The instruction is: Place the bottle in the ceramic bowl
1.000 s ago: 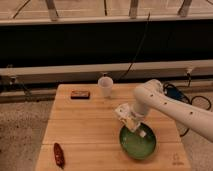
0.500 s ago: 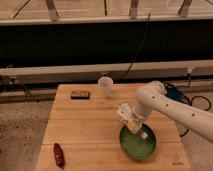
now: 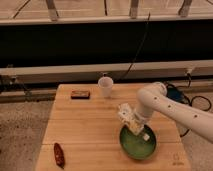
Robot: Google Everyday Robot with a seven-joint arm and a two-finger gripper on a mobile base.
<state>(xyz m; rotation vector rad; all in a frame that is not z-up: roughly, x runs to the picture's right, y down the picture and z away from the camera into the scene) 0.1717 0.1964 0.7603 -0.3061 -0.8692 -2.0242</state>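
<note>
The green ceramic bowl (image 3: 137, 145) sits on the wooden table (image 3: 85, 130) at the front right. My gripper (image 3: 134, 124) hangs on the white arm (image 3: 165, 107) just above the bowl's far left rim, pointing down and to the right. A small cream piece (image 3: 145, 135) at the gripper's lower end, over the bowl's inside, looks like the bottle. I cannot tell whether it is held or lying in the bowl.
A white cup (image 3: 105, 86) stands at the table's back middle. A dark flat bar (image 3: 80, 94) lies to its left. A red-brown object (image 3: 59, 154) lies near the front left corner. Cables and a dark wall run behind the table.
</note>
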